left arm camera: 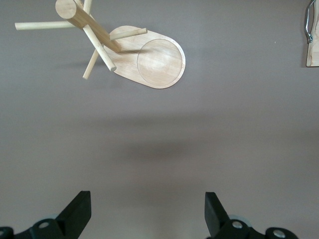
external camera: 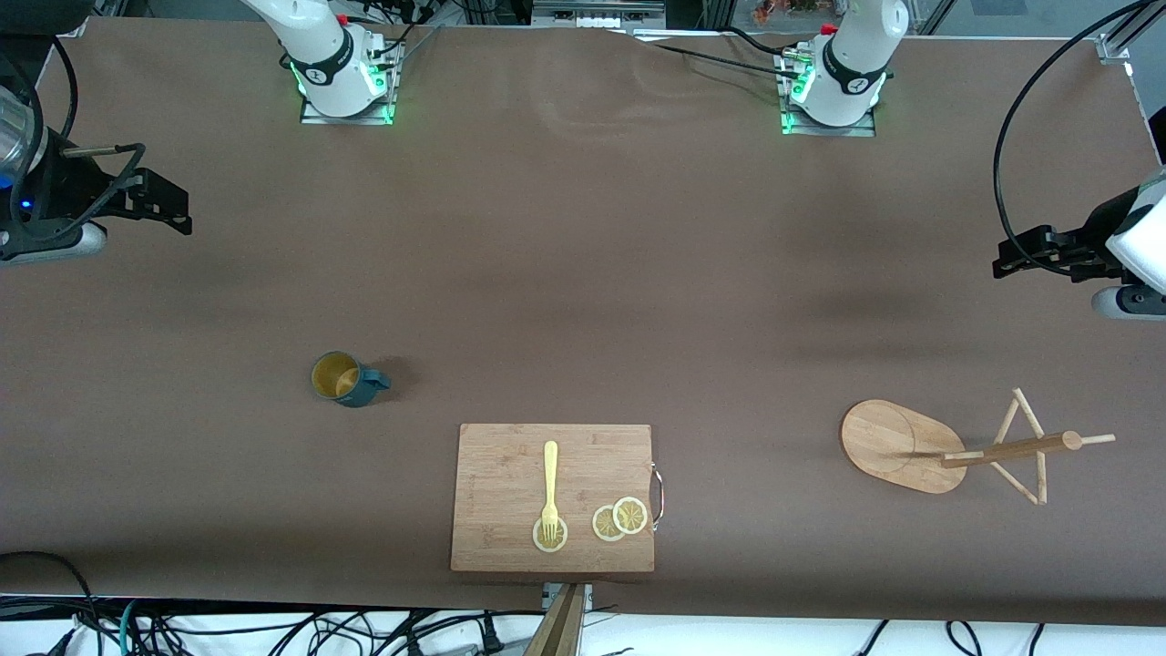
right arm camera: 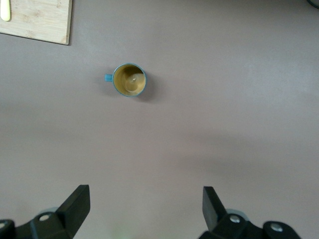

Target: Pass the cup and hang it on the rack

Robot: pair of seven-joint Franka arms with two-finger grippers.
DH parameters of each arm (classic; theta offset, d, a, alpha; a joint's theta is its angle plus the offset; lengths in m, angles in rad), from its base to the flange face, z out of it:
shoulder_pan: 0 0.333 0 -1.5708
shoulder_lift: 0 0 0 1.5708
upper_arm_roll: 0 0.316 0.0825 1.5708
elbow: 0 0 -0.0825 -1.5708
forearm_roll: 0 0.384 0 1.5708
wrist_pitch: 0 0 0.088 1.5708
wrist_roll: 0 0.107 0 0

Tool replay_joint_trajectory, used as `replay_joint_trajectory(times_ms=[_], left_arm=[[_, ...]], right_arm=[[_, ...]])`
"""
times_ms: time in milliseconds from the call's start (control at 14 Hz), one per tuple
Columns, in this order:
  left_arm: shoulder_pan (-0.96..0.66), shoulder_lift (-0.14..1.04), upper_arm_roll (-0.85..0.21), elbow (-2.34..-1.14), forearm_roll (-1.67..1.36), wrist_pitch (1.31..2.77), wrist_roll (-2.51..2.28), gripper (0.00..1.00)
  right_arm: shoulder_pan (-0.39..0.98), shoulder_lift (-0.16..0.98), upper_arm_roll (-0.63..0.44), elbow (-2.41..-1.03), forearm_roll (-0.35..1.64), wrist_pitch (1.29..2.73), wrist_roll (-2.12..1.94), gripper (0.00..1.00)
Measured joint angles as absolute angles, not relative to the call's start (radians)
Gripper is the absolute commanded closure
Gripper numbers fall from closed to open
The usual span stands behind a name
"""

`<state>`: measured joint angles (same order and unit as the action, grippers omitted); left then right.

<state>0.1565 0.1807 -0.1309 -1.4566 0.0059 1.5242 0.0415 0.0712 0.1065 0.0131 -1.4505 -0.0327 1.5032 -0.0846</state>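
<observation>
Front view: the task has not begun; the ribbed teal cup (external camera: 348, 379) stands upright on the brown tabletop (external camera: 583, 273) toward the right arm's end, well apart from the wooden rack (external camera: 947, 446), whose pole and thin pegs rise from an oval base. Left wrist view: the left tool (left arm camera: 147, 211) hangs wide and empty over bare tabletop near the rack. Right wrist view: the right tool (right arm camera: 146, 209), equally wide and empty, must next descend on the ochre-lined cup.

Dark teal cup (external camera: 344, 379) with yellow-ochre interior; pale wooden rack (external camera: 947, 448); light wood-grain cutting board (external camera: 510, 474); yellow fork (external camera: 549, 492); yellow lemon slices (external camera: 619, 519); brown tabletop (external camera: 583, 273).
</observation>
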Motion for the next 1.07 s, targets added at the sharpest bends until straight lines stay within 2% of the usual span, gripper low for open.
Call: replay_joint_trajectory(times_ms=[1071], left_arm=[[0.157,0.181,-0.130,-1.457,0.006,1.524,0.041,0.00]], right_arm=[[0.071,0.099,0.014,-1.459,-0.033,1.524,-0.085,0.00]])
